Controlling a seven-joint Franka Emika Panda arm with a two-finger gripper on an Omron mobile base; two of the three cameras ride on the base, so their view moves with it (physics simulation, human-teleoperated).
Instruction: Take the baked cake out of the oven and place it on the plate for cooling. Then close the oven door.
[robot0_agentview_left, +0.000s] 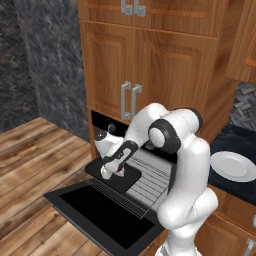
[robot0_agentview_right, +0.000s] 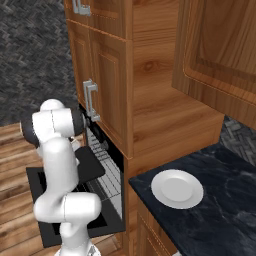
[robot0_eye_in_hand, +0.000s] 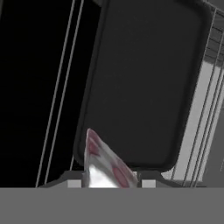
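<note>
Black oven (robot0_agentview_left: 100, 122) stood open, door (robot0_agentview_left: 100, 215) folded down flat below the pulled-out wire rack (robot0_agentview_left: 150, 177). A dark tray (robot0_agentview_left: 131, 179) sat on that rack. Gripper (robot0_agentview_left: 107, 172) hung over the tray, jaws nearly shut on the cake slice (robot0_eye_in_hand: 103, 164). White plate (robot0_agentview_right: 177, 189) sat well apart on the counter (robot0_agentview_right: 220, 210).

Wooden cabinets (robot0_agentview_left: 150, 65) with silver handles (robot0_agentview_left: 131, 100); dark stone wall (robot0_agentview_left: 45, 55), plank floor (robot0_agentview_left: 35, 155), black countertop (robot0_agentview_right: 220, 200)
</note>
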